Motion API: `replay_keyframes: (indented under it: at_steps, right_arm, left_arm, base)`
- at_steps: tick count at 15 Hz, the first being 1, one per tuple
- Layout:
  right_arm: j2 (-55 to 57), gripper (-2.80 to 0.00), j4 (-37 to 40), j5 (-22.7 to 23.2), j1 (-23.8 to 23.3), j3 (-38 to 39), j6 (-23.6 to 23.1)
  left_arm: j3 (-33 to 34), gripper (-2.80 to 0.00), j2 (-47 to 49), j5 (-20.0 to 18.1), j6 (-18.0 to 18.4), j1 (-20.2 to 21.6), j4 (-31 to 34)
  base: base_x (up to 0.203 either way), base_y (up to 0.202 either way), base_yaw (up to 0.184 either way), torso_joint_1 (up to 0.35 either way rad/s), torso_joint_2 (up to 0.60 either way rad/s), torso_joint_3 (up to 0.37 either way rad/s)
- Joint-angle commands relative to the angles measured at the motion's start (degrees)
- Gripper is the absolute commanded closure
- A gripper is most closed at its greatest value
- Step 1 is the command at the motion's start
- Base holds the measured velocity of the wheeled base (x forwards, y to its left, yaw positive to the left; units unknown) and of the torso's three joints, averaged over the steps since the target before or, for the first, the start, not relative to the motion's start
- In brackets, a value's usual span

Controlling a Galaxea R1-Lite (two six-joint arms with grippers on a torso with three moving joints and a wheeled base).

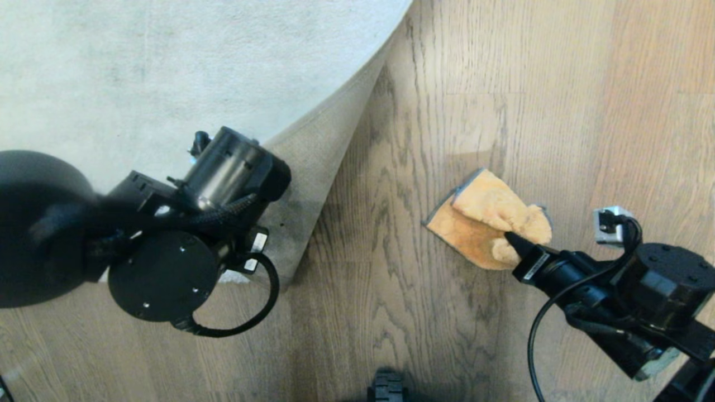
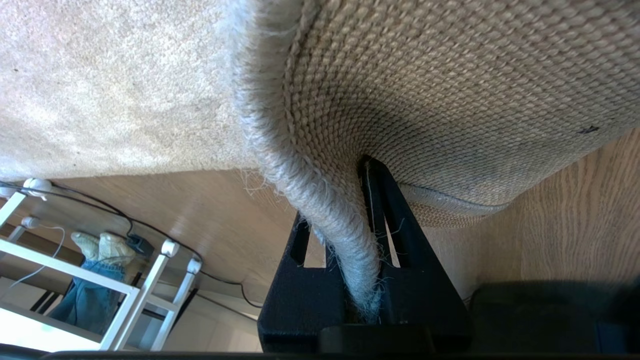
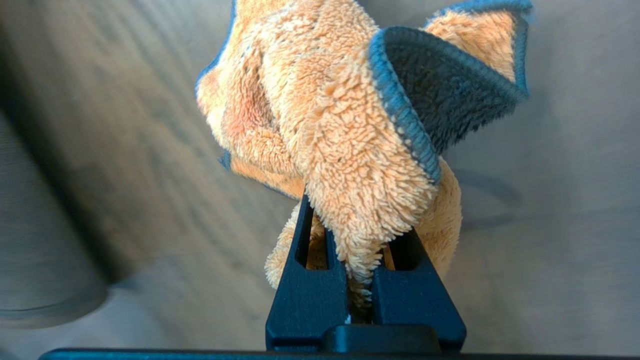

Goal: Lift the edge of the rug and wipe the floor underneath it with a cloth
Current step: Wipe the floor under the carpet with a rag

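Observation:
The pale grey rug fills the upper left of the head view, and its rug edge is raised off the floor, showing the woven tan backing. My left gripper is shut on the bound hem of that edge; in the head view its fingers are hidden under the arm. Above the bare wood planks to the right of the lifted edge hangs the orange cloth with blue-grey trim. My right gripper is shut on a bunched fold of the cloth.
White frame legs and a dark cable stand on the floor beyond the rug in the left wrist view, with a person's foot and jeans beside them. A dark part of my base shows at the near edge.

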Motion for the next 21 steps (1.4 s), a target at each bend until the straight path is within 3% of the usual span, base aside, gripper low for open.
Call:
replay_keyframes:
  at_steps: [1, 4, 9, 13, 21]
  right_arm:
    - [-3.4, 0.0, -2.0, 0.6, -2.4, 1.1, -2.2]
    - [-8.6, 0.0, -1.9, 3.5, -7.7, 4.0, -6.9]
    - [-20.5, 0.0, 3.1, 13.2, -18.4, 5.4, -12.9]
    - [-32.8, 0.0, 16.6, 15.7, -20.2, 5.0, -13.9]
    - [-49.8, 0.0, 28.4, 15.8, -20.4, 6.6, -15.4]
  left_arm:
    - [0.0, 0.0, -0.1, 0.3, -0.1, 0.0, 0.1]
    - [0.1, 0.0, 0.0, 0.3, -0.1, 0.0, 0.1]
    - [0.0, 0.0, 0.4, 0.2, -0.1, -0.2, 0.1]
    - [0.1, 0.0, 0.4, 0.2, -0.1, -0.2, 0.1]
    - [-0.1, 0.0, 0.5, 0.3, -0.7, -0.2, 0.1]
  base:
    - [0.0, 0.0, 0.0, 0.0, 0.0, 0.0]
    - [0.0, 0.0, 0.0, 0.0, 0.0, 0.0]
    - [0.0, 0.0, 0.0, 0.0, 0.0, 0.0]
    - [0.0, 0.0, 0.0, 0.0, 0.0, 0.0]
    - [0.0, 0.0, 0.0, 0.0, 0.0, 0.0]
